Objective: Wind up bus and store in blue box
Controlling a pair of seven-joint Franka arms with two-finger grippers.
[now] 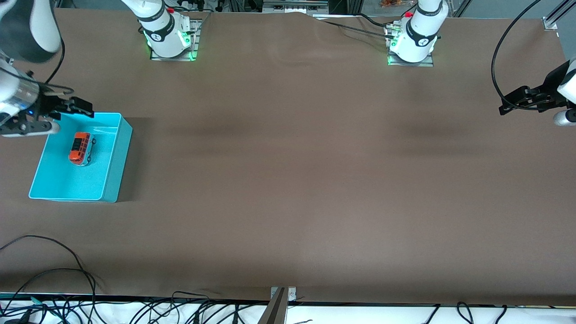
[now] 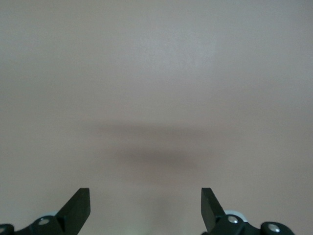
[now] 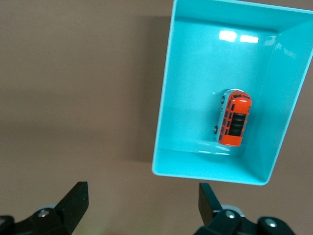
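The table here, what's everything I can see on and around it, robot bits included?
bus: one, orange with silver-grey lower body, lying in the blue box
blue box: one, turquoise, no lid, at the right arm's end of the table
table: one, brown cover
cables: several, black, along the table edge nearest the front camera
right gripper: one, black, jaws open, empty, over the box's rim
left gripper: one, black, jaws open, empty, waiting over bare table at the left arm's end

Bus [image 1: 81, 148] inside blue box [image 1: 114, 173], toward right arm's end.
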